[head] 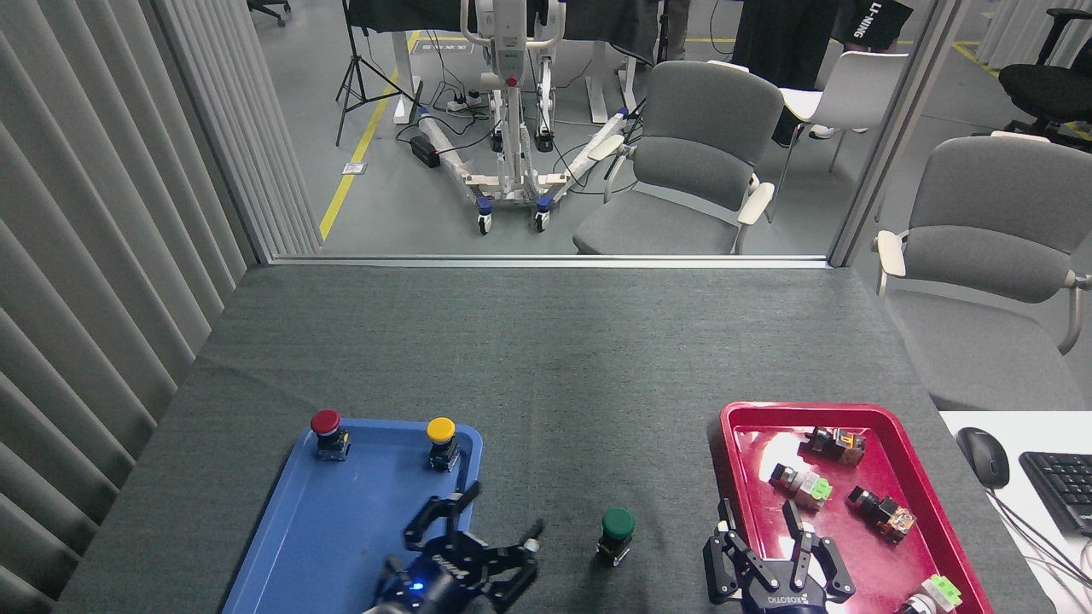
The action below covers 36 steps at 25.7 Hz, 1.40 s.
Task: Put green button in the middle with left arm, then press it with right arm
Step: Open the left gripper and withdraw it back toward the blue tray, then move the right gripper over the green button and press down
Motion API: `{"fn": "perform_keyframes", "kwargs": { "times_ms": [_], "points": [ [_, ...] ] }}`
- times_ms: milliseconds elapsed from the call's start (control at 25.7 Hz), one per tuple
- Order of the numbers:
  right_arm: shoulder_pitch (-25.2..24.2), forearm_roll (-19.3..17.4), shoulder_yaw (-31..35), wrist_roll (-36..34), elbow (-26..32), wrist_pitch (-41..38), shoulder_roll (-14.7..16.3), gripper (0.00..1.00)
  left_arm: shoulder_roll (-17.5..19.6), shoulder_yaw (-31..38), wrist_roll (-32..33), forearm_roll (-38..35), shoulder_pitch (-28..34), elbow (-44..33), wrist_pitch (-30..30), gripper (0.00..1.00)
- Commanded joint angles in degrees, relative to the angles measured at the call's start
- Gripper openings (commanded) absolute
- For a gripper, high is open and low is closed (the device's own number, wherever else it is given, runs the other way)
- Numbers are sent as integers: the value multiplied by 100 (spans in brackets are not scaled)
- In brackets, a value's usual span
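The green button [616, 533] stands upright on the bare dark grey cloth of the middle [589, 426], between the two trays. My left gripper [503, 510] is open and empty, to the left of the button and apart from it, over the blue tray's right edge. My right gripper [758, 518] is partly closed at the bottom edge, to the right of the button, over the red tray's near left corner.
A blue tray [341, 529] holds a red-capped button [328, 433] and a yellow-capped button [442, 442]. A red tray [853, 418] holds several small switch parts. A mouse [983, 456] and keyboard [1062, 486] lie at the right.
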State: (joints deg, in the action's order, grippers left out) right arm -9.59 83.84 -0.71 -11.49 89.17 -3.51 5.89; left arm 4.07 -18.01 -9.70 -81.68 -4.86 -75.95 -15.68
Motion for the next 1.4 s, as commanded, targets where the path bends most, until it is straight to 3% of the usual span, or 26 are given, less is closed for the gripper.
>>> {"fn": "perform_keyframes", "kwargs": {
  "times_ms": [0,117,233,544,1011,1360],
  "points": [
    [80,0,-149,-2,-13,-335,0,24,261,1027,-23,47,644,-518,12,100],
    [212,71,-465,24,-40,-344,-36,8,261,1739,-14,47,820,-535,126,100],
    [432,106,-799,305,-216,-317,-27,0,261,1959,-14,56,934,-544,188,100],
    [1038,255,-1502,551,-954,87,-27,0,208,2056,-23,91,978,-614,311,100],
    [1021,370,-1705,657,-1455,70,-44,0,111,2732,-164,188,1127,-1133,592,100],
    [986,343,-1661,560,-1587,105,-44,1,103,2829,-234,241,1312,-1291,636,100]
  ]
}}
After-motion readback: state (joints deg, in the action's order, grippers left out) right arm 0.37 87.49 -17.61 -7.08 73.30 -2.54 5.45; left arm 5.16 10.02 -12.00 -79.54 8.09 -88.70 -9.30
